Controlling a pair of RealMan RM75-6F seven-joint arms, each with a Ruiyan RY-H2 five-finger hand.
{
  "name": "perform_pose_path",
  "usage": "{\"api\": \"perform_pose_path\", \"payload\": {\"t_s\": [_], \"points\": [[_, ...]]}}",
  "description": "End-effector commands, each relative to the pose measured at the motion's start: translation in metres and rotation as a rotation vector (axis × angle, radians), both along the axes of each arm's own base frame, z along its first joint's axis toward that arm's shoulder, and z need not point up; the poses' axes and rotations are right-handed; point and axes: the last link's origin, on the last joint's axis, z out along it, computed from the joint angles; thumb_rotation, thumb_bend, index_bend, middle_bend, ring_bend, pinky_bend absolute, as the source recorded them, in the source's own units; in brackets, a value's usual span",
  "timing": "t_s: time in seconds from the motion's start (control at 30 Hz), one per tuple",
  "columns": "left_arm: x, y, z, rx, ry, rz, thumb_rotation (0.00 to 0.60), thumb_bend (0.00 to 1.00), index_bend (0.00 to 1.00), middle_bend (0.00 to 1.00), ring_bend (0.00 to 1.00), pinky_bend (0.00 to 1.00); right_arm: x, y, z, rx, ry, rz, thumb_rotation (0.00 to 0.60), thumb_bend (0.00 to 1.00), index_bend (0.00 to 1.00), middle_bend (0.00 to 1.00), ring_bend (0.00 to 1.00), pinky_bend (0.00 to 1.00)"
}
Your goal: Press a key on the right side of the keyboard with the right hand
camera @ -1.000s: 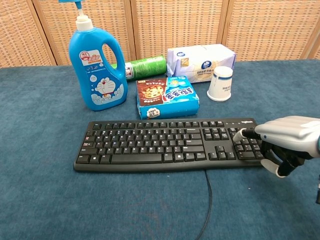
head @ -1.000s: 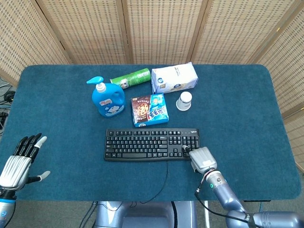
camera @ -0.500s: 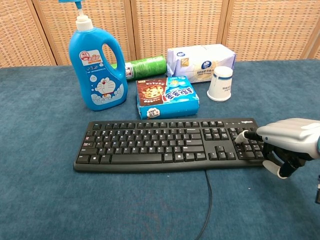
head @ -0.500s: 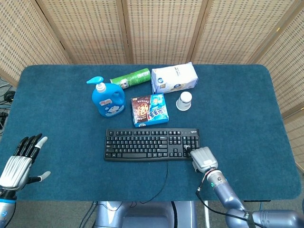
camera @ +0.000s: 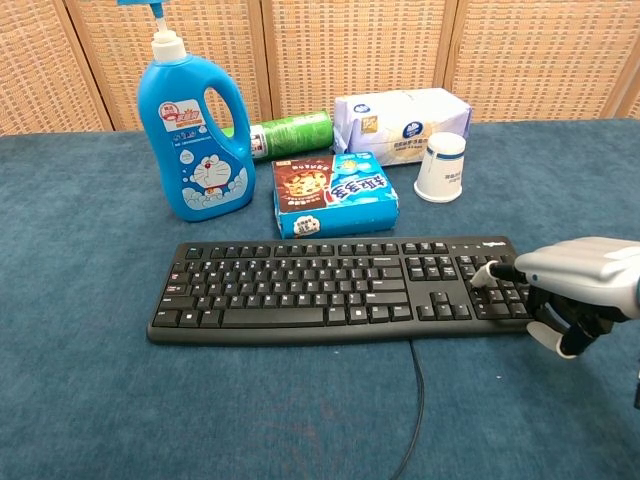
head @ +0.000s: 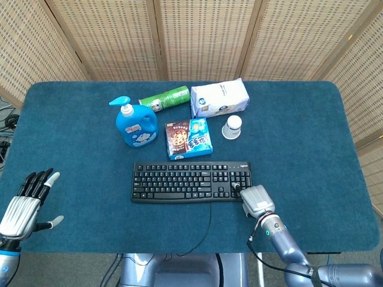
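A black keyboard (head: 185, 182) (camera: 330, 291) lies across the middle of the blue table. My right hand (head: 256, 200) (camera: 573, 285) sits at its right end, one extended fingertip (camera: 483, 272) resting on the number-pad keys while the other fingers curl under beside the keyboard's edge. My left hand (head: 24, 200) hovers at the table's front left corner, far from the keyboard, fingers spread and holding nothing; the chest view does not show it.
Behind the keyboard stand a blue detergent bottle (head: 135, 124) (camera: 196, 135), a snack box (head: 188, 138) (camera: 333, 194), a green can (head: 164, 98) (camera: 290, 134) lying down, a white tissue pack (head: 219, 98) (camera: 402, 122) and an upturned white cup (head: 232, 127) (camera: 441, 168). The keyboard cable (camera: 417, 410) runs toward the front edge.
My right hand has shifted slightly to the right along the keyboard's end; its fingertip stays on the number pad. The left hand has not moved.
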Motion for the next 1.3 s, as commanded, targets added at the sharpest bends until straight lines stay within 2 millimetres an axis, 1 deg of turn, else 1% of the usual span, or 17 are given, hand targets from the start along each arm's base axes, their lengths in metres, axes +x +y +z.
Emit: {"api": "perform_pose_path", "payload": {"t_s": [0.03,0.23,0.33,0.5,0.6,0.7,0.73,0.8,0.87,0.9,0.97,1.03,1.07,1.13,1.23,1.3], "points": [[0.0,0.0,0.0,0.001,-0.001,-0.001,0.6,0.0,0.0,0.0,0.0,0.0,0.001,0.0,0.001,-0.003,0.001,0.001,0.6,0.62,0.11,0.72,0.67,0.52],[0.0,0.001,0.001,0.003,-0.002,0.0,0.6,0.0,0.0,0.0,0.0,0.0,0.005,-0.001,0.009,-0.026,-0.004,0.018,0.6,0.62,0.11,0.72,0.67,0.52],[0.0,0.001,0.001,0.003,-0.003,0.002,0.6,0.0,0.0,0.0,0.0,0.0,0.008,-0.001,0.017,-0.048,-0.008,0.032,0.6,0.62,0.11,0.72,0.67,0.52],[0.0,0.001,0.001,0.0,-0.002,0.0,0.6,0.0,0.0,0.0,0.0,0.0,0.01,0.005,0.038,-0.107,-0.032,0.059,0.6,0.62,0.11,0.7,0.66,0.52],[0.0,0.001,0.0,0.0,-0.002,0.0,0.6,0.0,0.0,0.0,0.0,0.0,0.006,0.011,0.052,-0.152,-0.068,0.064,0.6,0.62,0.11,0.62,0.59,0.52],[0.0,0.0,-0.001,-0.004,0.001,0.001,0.6,0.0,0.0,0.0,0.0,0.0,-0.003,0.019,0.066,-0.205,-0.109,0.07,0.6,0.61,0.11,0.51,0.48,0.52],[0.0,0.0,-0.001,-0.006,0.002,0.0,0.6,0.0,0.0,0.0,0.0,0.0,-0.007,0.023,0.072,-0.226,-0.126,0.075,0.6,0.61,0.11,0.46,0.43,0.51],[0.0,0.0,-0.002,-0.006,0.004,0.0,0.6,0.0,0.0,0.0,0.0,0.0,-0.017,0.031,0.08,-0.262,-0.155,0.079,0.6,0.59,0.11,0.37,0.34,0.48],[0.0,0.0,-0.002,-0.006,0.004,0.0,0.6,0.0,0.0,0.0,0.0,0.0,-0.025,0.039,0.086,-0.288,-0.174,0.088,0.6,0.56,0.09,0.26,0.23,0.42],[0.0,-0.001,-0.002,-0.006,0.004,0.0,0.6,0.0,0.0,0.0,0.0,0.0,-0.031,0.045,0.09,-0.309,-0.193,0.098,0.6,0.55,0.07,0.23,0.19,0.4],[0.0,-0.001,-0.002,-0.006,0.005,0.001,0.6,0.0,0.0,0.0,0.0,0.0,-0.037,0.052,0.095,-0.332,-0.216,0.106,0.6,0.5,0.03,0.13,0.09,0.34],[0.0,-0.001,-0.003,-0.006,0.006,0.0,0.6,0.0,0.0,0.0,0.0,0.0,-0.048,0.064,0.103,-0.367,-0.251,0.124,0.6,0.46,0.02,0.06,0.02,0.28],[0.0,-0.001,-0.003,-0.006,0.006,-0.001,0.6,0.0,0.0,0.0,0.0,0.0,-0.052,0.068,0.106,-0.383,-0.264,0.137,0.6,0.45,0.02,0.02,0.0,0.25],[0.0,-0.002,-0.003,-0.007,0.008,-0.001,0.6,0.0,0.0,0.0,0.0,0.0,-0.06,0.075,0.113,-0.418,-0.28,0.161,0.6,0.42,0.02,0.0,0.0,0.2],[0.0,-0.002,-0.004,-0.007,0.011,-0.001,0.6,0.0,0.0,0.0,0.0,0.0,-0.076,0.087,0.123,-0.47,-0.285,0.183,0.6,0.38,0.01,0.0,0.0,0.12],[0.0,-0.002,-0.005,-0.007,0.014,-0.001,0.6,0.0,0.0,0.0,0.0,0.0,-0.085,0.092,0.128,-0.498,-0.284,0.192,0.6,0.37,0.01,0.0,0.0,0.1]]}}
